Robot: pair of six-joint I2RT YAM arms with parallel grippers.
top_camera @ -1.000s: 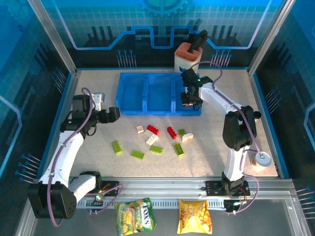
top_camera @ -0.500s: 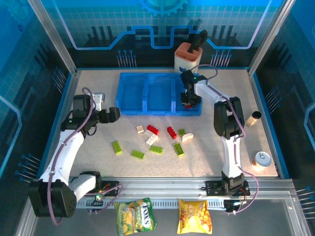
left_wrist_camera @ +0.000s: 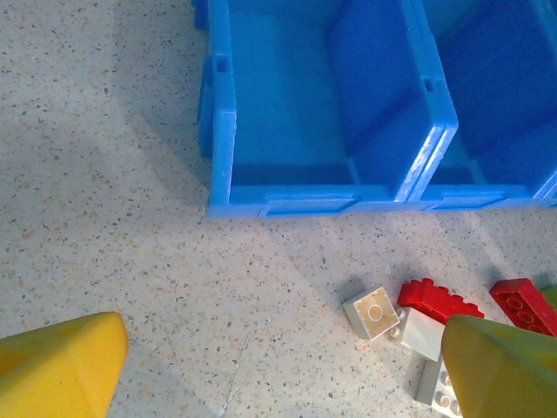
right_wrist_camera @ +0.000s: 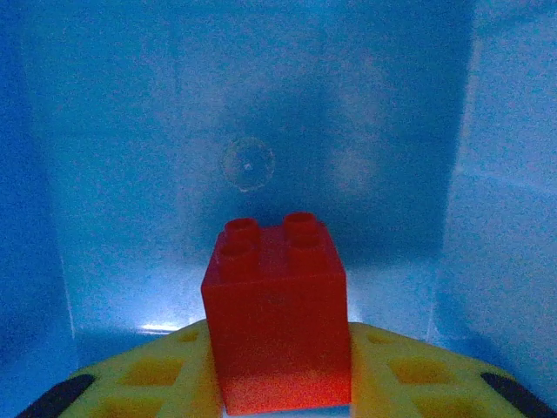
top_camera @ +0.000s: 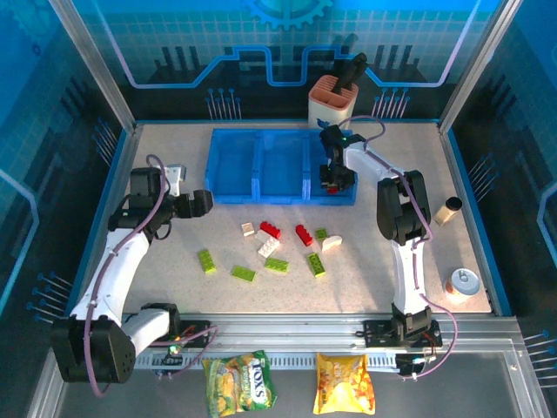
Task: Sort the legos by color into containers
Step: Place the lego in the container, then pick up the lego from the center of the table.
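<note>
Left jaws stand spread wide, their yellow fingers (left_wrist_camera: 61, 361) far apart at the bottom corners of the left wrist view, nothing between them, hovering over bare tabletop (top_camera: 174, 261) just left of the loose legos (top_camera: 277, 265) and short of the near left corner of the containers (top_camera: 235, 197). Right jaws reach down into the rightmost compartment, and the right wrist view shows a red brick (right_wrist_camera: 277, 313) standing upright, studs up, between their yellow fingers (right_wrist_camera: 157, 374). No gap shows on either side of it, but I cannot tell whether they are pinching it or only touching it. Nearest of all, outside the tabletop's front rail, lie a green snack bag (top_camera: 239, 381) and a yellow snack bag (top_camera: 344, 383). On the tabletop, the legos lie scattered in a loose band in the middle. Four lime green ones are on the near side, and a smaller green piece sits farther back. Two red ones and four cream-white ones lie toward the containers, all apart from the tray. In the left wrist view a white brick (left_wrist_camera: 374, 312) lies touching a red one (left_wrist_camera: 438, 300), near the front wall of the containers. Off to the right, well apart from the legos, a round tin (top_camera: 463, 281) sits near the right edge and a small tan cylinder (top_camera: 448, 210) lies beyond it. The containers stretch across the far half of the tabletop as three joined blue bins; the left and middle ones look bare inside. Behind their right end stands an orange-and-white holder (top_camera: 329, 100) with a dark tool in it.
</note>
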